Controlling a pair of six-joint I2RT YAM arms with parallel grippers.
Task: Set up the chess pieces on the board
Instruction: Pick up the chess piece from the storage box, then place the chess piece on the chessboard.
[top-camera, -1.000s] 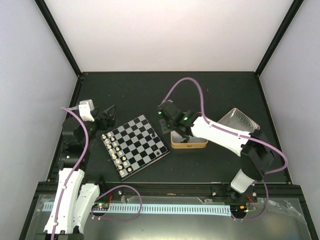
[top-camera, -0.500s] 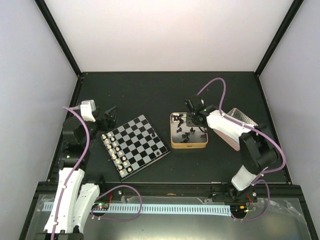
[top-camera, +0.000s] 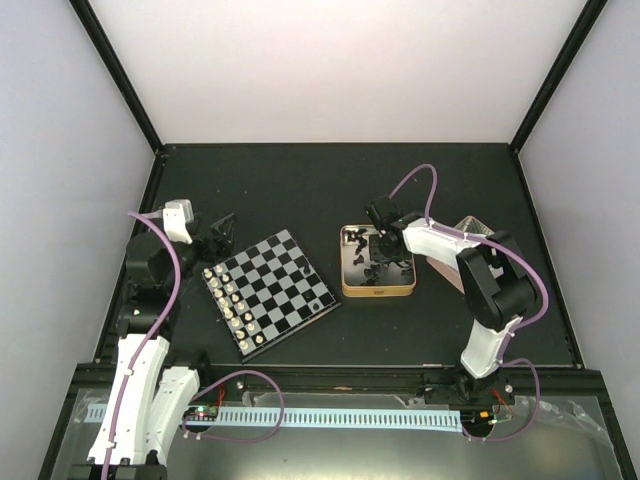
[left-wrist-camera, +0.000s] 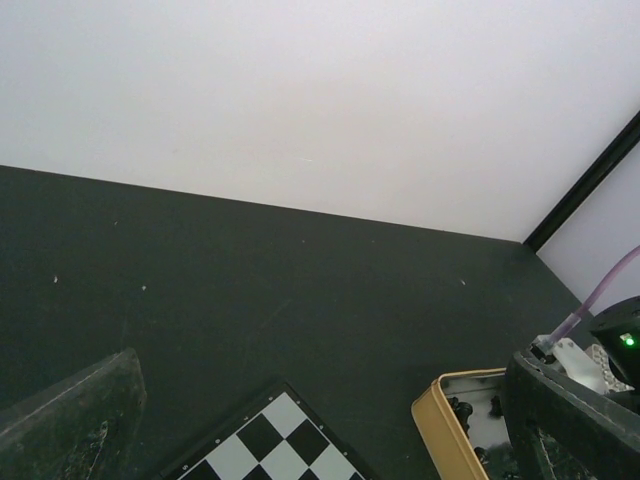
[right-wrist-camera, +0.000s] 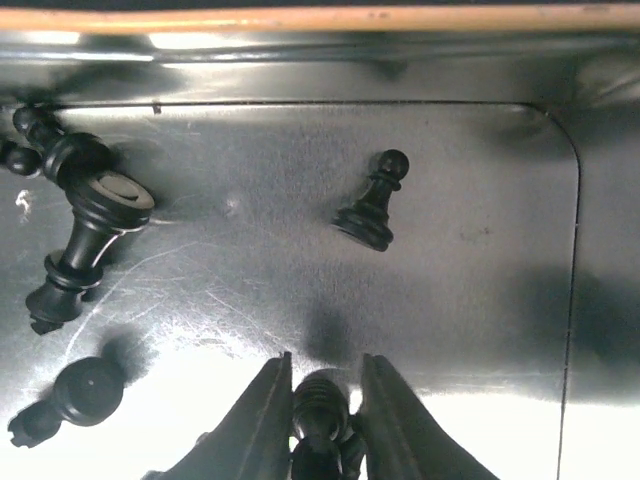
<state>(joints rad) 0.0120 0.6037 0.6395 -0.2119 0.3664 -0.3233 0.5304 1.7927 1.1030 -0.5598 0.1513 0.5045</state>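
The right gripper is down inside the tin. Its two fingers are around the body of one black piece. The hold is only on the small round top (a slippery spot). The piece could still pop out or swing when it goes up, and drop back into the tin.

A black pawn leans close by on the tin's floor. More black pieces lie in a pile at one side of the tin. A bump could send them rolling. The tin's walls are in the way, so I think the piece must go straight up first.

The board sits beside the tin, not touching it. Cream pieces line the board's edge farthest from the tin. The left gripper waits past the board, well away from the tin, wide open and holding nothing.
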